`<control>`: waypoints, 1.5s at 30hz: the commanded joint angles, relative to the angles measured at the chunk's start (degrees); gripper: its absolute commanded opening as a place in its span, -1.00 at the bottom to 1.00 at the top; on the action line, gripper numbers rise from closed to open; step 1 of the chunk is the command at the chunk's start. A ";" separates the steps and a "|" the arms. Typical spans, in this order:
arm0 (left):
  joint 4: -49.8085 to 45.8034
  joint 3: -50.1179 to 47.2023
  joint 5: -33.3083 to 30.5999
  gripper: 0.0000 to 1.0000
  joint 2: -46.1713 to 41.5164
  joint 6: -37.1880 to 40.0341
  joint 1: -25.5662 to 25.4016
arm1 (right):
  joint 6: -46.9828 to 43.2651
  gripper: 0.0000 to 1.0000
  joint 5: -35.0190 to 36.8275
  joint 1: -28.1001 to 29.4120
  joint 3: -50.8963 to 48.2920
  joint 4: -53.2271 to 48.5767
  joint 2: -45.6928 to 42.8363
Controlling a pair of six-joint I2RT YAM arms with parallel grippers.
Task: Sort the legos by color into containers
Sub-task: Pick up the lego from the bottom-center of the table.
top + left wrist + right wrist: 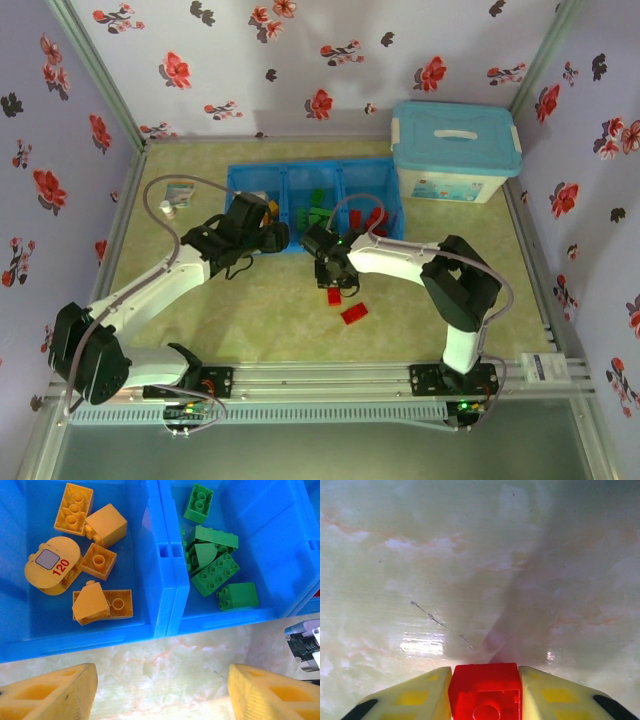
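one blue tray (315,170) lies in the upper middle of the top view, split into three compartments side by side. just right of it stands one white storage box (455,150) with a light-blue lid.

in the left wrist view the left compartment (15,580) holds the yellow legos (98,561). about six can be counted, one of them a rounded piece marked 120 (50,565). the middle compartment (280,540) holds the green legos (215,572), at least five in a loose heap. the right compartment (392,200) has red pieces in it, too small in the top view to count.

two red bricks are outside the tray, on the table (250,320) in the lower middle of the top view. one loose red brick (353,313) lies flat by itself. the other, the held red brick (485,692), sits just above and left of it.

the right gripper (485,672) is closed narrowly on the held red brick, with a yellow finger pressed to each side of it and bare tabletop beyond. the left gripper (160,690) hangs over the table at the tray's near wall. its two fingers (55,695) are spread wide to the bottom corners of the frame, with nothing between them.
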 commanded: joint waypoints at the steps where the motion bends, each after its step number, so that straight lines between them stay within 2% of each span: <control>1: -0.20 -1.04 -1.72 0.39 -1.52 -0.40 -0.36 | -0.95 -0.20 1.76 0.41 0.43 -3.41 -0.51; 7: -0.03 -2.08 -1.73 0.39 -1.84 -0.72 -0.32 | -0.45 0.00 1.51 1.77 -1.42 -3.41 -1.26; 12: 0.07 -2.54 -1.72 0.39 -2.37 -1.16 -0.34 | 0.63 -0.02 1.00 3.16 -2.40 -2.82 -0.48; 14: 0.07 -2.63 -1.70 0.39 -2.44 -1.22 -0.36 | 0.81 -0.05 0.55 3.42 -2.70 -2.22 -0.12; 20: 0.03 -2.63 -1.73 0.39 -2.67 -1.19 -0.30 | 0.25 -0.39 2.58 3.56 -0.44 -4.10 -0.72; 26: -0.28 -2.84 -1.90 0.39 -3.16 -0.71 -0.30 | -3.08 -0.47 6.10 2.77 3.21 -8.69 -3.00; 30: -0.22 -3.97 -1.90 0.39 -4.02 -0.82 -0.34 | -5.91 -0.47 6.82 -0.65 3.52 -10.84 -6.25; 38: 0.63 -6.65 -2.15 0.39 -6.20 -1.67 -2.92 | -12.12 -0.45 7.26 -13.35 2.92 -12.96 -14.32; 45: 2.44 -7.29 -2.83 0.39 -5.70 -2.18 -7.41 | -16.18 -0.44 3.11 -21.51 8.39 -12.33 -11.23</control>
